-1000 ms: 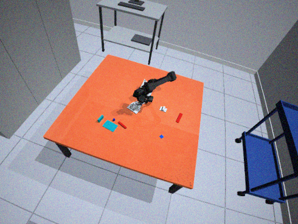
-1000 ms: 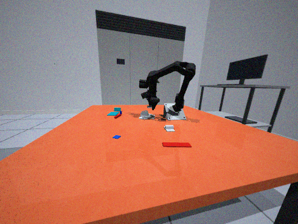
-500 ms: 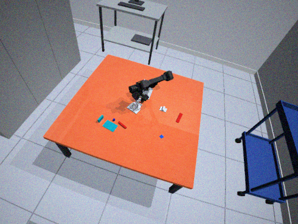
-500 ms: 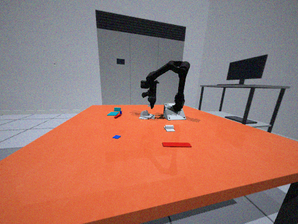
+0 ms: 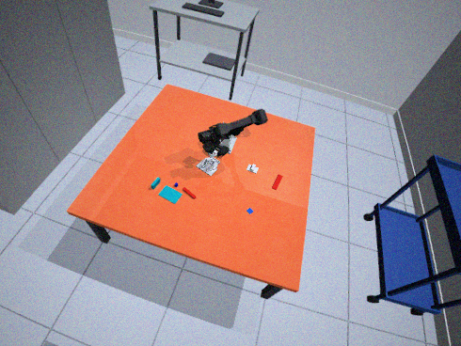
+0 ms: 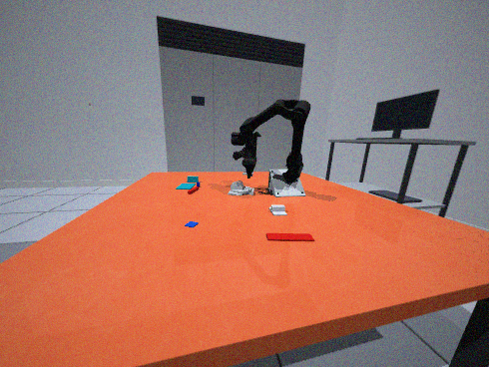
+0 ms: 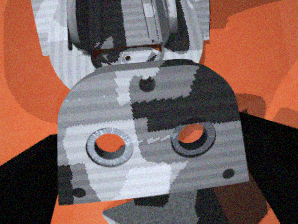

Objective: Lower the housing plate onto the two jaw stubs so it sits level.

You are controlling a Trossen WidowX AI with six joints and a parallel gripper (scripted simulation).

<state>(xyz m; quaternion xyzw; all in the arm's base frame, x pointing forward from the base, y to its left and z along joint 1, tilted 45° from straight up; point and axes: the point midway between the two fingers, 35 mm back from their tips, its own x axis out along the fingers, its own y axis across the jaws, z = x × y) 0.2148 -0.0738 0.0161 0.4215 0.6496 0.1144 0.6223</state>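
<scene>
My gripper [image 5: 215, 152] [image 6: 249, 177] [image 7: 147, 132] is shut on the housing plate [image 7: 95, 102], a grey-and-white plate with a rounded far edge, two large rimmed holes and three small ones. Black fingers grip it at its left and right sides in the wrist view. The white-grey base assembly with the jaws [image 5: 208, 165] [image 6: 242, 188] [image 7: 57, 67] lies on the table beyond the plate's rounded edge in the wrist view. The plate overlaps its near part there, while the exterior view shows the fingertips above it. The pins and stubs beneath are not clear.
The arm's white mount [image 6: 286, 189] stands close behind the assembly. A small white part [image 5: 252, 168] [image 6: 277, 209], a red bar [image 5: 278, 181] [image 6: 289, 236] and a blue piece [image 5: 249, 211] [image 6: 192, 224] lie apart. A teal plate [image 5: 170, 194] lies near a teal block [image 5: 155, 182] and another red bar [image 5: 189, 193].
</scene>
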